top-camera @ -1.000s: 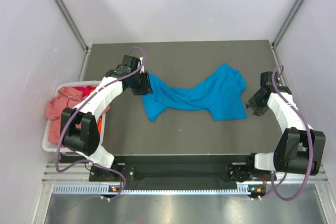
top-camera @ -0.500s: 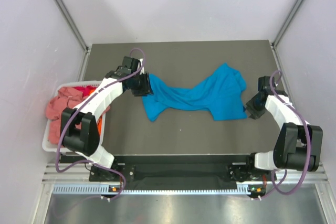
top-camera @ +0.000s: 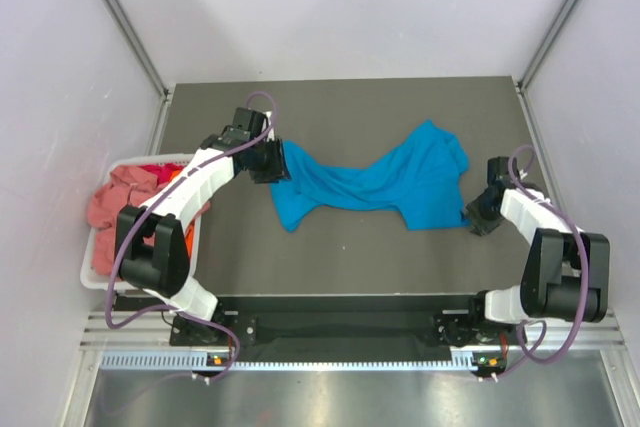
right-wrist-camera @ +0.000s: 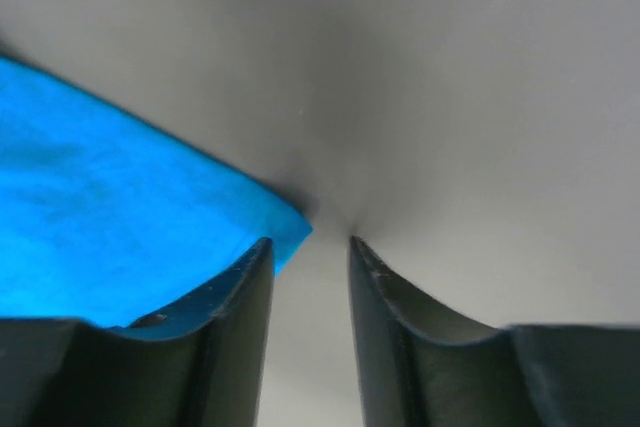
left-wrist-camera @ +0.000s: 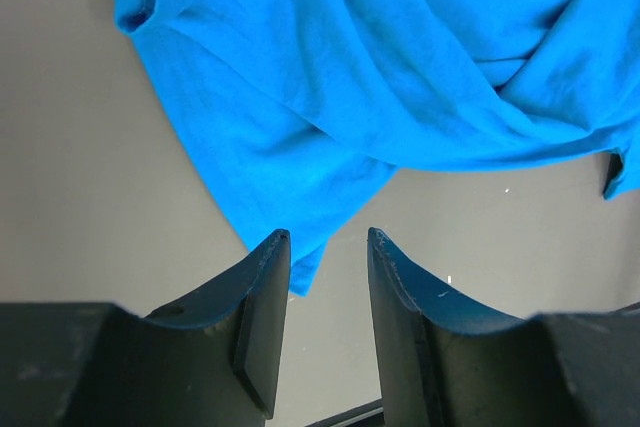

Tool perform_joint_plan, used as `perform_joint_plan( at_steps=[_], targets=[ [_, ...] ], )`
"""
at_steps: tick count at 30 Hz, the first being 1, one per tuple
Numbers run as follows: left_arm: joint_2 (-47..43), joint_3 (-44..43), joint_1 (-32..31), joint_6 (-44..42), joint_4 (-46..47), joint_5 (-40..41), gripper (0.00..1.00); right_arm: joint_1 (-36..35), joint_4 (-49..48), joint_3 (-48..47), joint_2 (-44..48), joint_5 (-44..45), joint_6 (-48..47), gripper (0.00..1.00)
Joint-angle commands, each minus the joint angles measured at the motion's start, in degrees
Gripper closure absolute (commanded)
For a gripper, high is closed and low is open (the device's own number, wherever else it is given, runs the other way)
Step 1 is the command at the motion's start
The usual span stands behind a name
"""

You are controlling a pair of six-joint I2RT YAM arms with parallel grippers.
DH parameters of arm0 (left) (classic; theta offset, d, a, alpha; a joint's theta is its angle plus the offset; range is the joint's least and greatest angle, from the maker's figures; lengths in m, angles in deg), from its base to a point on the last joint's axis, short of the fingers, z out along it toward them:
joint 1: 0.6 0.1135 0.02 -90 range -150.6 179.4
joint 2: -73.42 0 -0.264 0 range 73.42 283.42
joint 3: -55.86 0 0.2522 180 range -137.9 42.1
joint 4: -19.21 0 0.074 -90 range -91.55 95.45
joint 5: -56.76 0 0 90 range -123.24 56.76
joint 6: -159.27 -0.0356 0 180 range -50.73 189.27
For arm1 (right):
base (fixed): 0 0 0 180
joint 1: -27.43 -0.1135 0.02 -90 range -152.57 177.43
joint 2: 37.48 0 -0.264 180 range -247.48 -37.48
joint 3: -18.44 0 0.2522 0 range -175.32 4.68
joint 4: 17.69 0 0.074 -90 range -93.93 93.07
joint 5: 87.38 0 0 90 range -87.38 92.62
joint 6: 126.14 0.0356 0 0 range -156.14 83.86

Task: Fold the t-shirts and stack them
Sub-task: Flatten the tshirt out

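Blue shirt (top-camera: 375, 185) lies twisted on the table (top-camera: 340, 257); left gripper (left-wrist-camera: 327, 237) and right gripper (right-wrist-camera: 308, 243) are held with jaws apart at its opposite ends, nothing clamped, so the right corner, apparently only just at the tips, should be seated deeper before closing and stretching flat.

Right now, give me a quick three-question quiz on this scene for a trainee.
1. True or false: the blue shirt lies neatly folded.
2. The basket stands on which side? A) left B) right C) far
3. Fill in: the left gripper and right gripper both have jaws ___.
Key: 1 false, it lies spread and twisted; 2 A; 3 open.
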Motion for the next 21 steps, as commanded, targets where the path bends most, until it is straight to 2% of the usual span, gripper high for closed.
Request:
perform_joint_plan(
  at_steps=[1, 3, 7, 9, 12, 18, 21],
  targets=[
    [-0.9, -0.5, -0.1, -0.3, 1.1, 1.7, 0.58, 0.6, -5.7, 1.2, -1.5, -0.5, 0.3, 0.65],
    [-1.1, -0.8, -0.1, 0.1, 0.8, 2.1, 0.58, 0.6, -6.5, 1.5, -2.0, -0.4, 0.1, 0.77],
    [-1.6, -1.0, -0.1, 0.6, 0.8, 3.1, 0.58, 0.6, -8.7, 1.9, -0.9, 0.3, -0.9, 0.89],
    [-1.7, -0.9, -0.1, 1.0, 1.0, 3.6, 0.58, 0.6, -11.0, 2.2, -0.3, -0.9, -2.3, 1.0],
    [-1.5, -0.7, -0.1, 1.3, 0.9, 4.6, 0.58, 0.6, -9.8, 1.5, 2.1, -1.2, -4.0, 1.0],
    [1.8, -0.3, 0.4, 1.5, 0.8, 12.2, 0.58, 0.6, -0.2, -6.6, 14.9, 6.8, -6.9, 1.0],
    [4.8, -0.6, 2.3, 2.5, 1.5, 12.7, 0.58, 0.6, 2.6, -9.1, 19.6, 7.9, -7.3, 1.0]
  ],
)
